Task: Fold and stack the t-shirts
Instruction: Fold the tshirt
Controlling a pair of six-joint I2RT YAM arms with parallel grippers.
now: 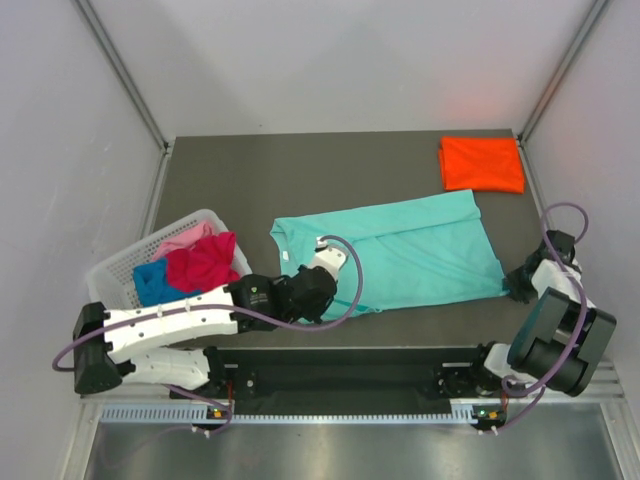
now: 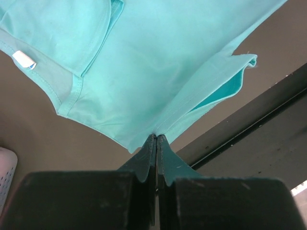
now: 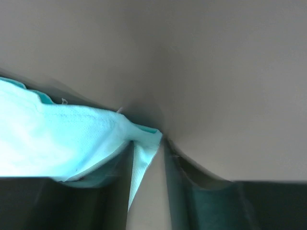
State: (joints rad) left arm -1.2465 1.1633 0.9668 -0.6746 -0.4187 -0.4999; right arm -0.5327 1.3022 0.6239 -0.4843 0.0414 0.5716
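A teal t-shirt point(image 1: 410, 250) lies spread across the middle of the table. My left gripper point(image 1: 325, 250) is at its near-left part; in the left wrist view the jaws point(image 2: 157, 137) are shut on a pinch of the teal cloth point(image 2: 144, 62). My right gripper point(image 1: 517, 284) is at the shirt's near-right corner. In the right wrist view its jaws point(image 3: 148, 143) stand apart, with the teal corner point(image 3: 72, 139) lying beneath the left finger and in the gap. A folded orange t-shirt point(image 1: 482, 163) lies at the back right.
A white lattice basket point(image 1: 120, 268) at the left holds magenta-red point(image 1: 203, 262), blue point(image 1: 155, 282) and pink point(image 1: 185, 238) shirts. The black rail point(image 1: 340, 365) runs along the near table edge, and grey walls close in on both sides.
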